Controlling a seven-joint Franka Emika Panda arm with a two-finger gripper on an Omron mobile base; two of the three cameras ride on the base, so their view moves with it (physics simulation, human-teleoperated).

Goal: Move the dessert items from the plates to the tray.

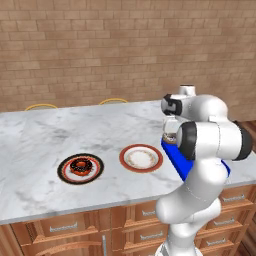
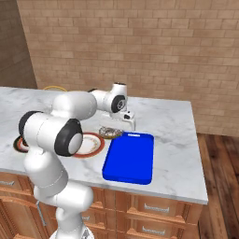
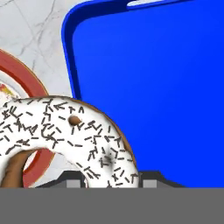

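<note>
Your gripper [image 2: 112, 130] is pinching the white donut [image 3: 65, 135], held above the counter [image 1: 40, 145] between the cream plate [image 1: 141, 158] and the tray [image 2: 130, 158]. The chocolate donut [image 1: 80, 166] sits on the black plate [image 1: 80, 168], at 9 o'clock from the cream one

Arm [image 2: 70, 122]: glossy white rounded link shells, dark grey-black bands at the joints, bulbous elbow housings. Wrist carries a white boxy hand block [image 2: 126, 119] with a dark recess. No cables or markings visible.
</note>
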